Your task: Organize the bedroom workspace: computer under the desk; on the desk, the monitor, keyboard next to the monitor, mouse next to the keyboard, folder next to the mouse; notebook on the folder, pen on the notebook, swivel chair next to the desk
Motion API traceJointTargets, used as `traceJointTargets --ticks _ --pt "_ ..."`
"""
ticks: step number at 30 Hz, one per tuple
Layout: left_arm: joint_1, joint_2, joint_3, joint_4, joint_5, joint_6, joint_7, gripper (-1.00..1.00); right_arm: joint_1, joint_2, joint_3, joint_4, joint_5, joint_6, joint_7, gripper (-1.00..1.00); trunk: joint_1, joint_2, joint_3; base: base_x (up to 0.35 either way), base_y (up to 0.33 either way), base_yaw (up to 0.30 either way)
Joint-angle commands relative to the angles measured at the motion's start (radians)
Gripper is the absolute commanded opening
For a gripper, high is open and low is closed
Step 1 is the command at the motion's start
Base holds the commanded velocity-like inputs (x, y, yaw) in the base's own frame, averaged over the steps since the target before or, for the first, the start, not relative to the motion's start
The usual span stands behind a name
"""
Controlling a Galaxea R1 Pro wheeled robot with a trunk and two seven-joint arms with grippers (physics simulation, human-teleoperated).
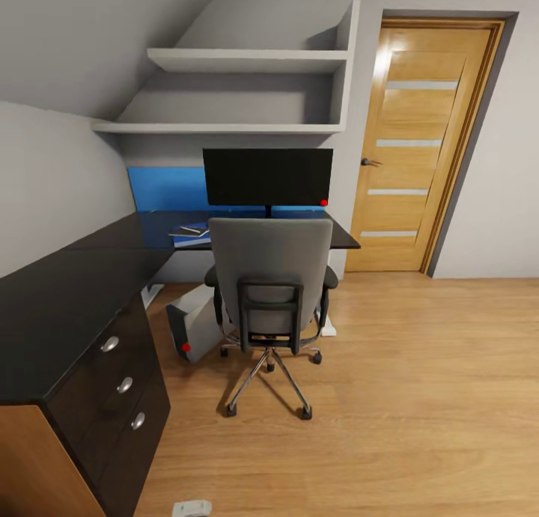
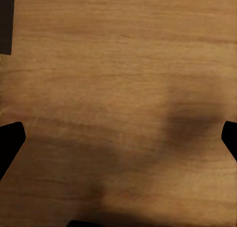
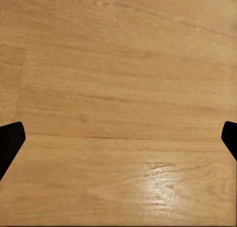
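Left gripper (image 2: 118, 138): fingertips sit at opposite edges of the left wrist view, spread wide, nothing between them. Below it is bare wood floor (image 2: 118, 64) with a soft shadow patch; a dark corner of furniture shows at one edge of that view.

Right gripper (image 3: 118, 138): same posture, fingers wide apart and holding nothing, over lit floor with a glare spot.

Both claws hang over the floor, well apart from every task item. All the items lie ahead of them in the head view:
- Swivel chair (image 1: 271, 277): grey, backrest facing the camera, pulled up to the desk (image 1: 75, 292), seat tucked partly under the top. Whether the folder is on the seat cannot be told; the backrest hides it.
- Monitor (image 1: 268, 176): upright on the desk directly beyond the chair, screen dark, red dot at its lower right corner.
- Computer (image 1: 193, 324): grey tower on the floor under the desk, tilted, just left of the chair base, red dot on its front.
- Blue-and-white flat items (image 1: 191, 235) on the desk left of the chair, looks like a notebook or papers; can't tell which.
- Keyboard, mouse, pen: can't make them out.

Desk is L-shaped and black, with a three-knob drawer unit (image 1: 123, 386) near left. Shelves (image 1: 247, 60) above, wooden door (image 1: 419, 143) at right. A small light-grey object (image 1: 192, 508) lies on the floor at the bottom edge of the head view.
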State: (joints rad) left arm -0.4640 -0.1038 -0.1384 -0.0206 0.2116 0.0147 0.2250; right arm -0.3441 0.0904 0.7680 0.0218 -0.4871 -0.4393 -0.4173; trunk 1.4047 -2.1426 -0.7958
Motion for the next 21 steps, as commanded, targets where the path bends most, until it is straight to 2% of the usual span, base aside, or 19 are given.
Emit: traceJointTargets --ticks 1,7,11,12,21 --pt "0.006 0.0 -0.009 -0.001 0.009 0.001 0.003 1.0 0.0 0.001 0.008 0.002 -0.008 -0.004 -0.001 1.0 -0.004 0.007 0.002 0.0 0.0 0.0" --pt "0.052 0.009 -0.009 -0.001 0.008 -0.022 0.002 1.0 0.003 0.001 0.008 0.003 -0.008 -0.004 -0.001 1.0 -0.027 0.049 0.021 0.0 0.0 0.0" --pt "0.084 0.014 -0.009 -0.001 0.008 -0.079 0.003 1.0 0.003 0.0 0.008 0.003 -0.008 -0.004 -0.001 1.0 -0.042 0.077 0.034 0.0 0.0 0.0" --pt "0.101 0.02 -0.009 -0.001 0.008 -0.111 0.002 1.0 0.003 0.0 0.008 0.003 -0.008 -0.004 -0.001 1.0 -0.046 0.084 0.037 0.0 0.0 0.0" --pt "0.111 0.041 -0.009 -0.001 0.008 -0.127 0.002 1.0 0.004 0.0 0.008 0.002 -0.008 -0.004 -0.001 1.0 -0.081 0.147 0.065 0.0 0.0 0.0"
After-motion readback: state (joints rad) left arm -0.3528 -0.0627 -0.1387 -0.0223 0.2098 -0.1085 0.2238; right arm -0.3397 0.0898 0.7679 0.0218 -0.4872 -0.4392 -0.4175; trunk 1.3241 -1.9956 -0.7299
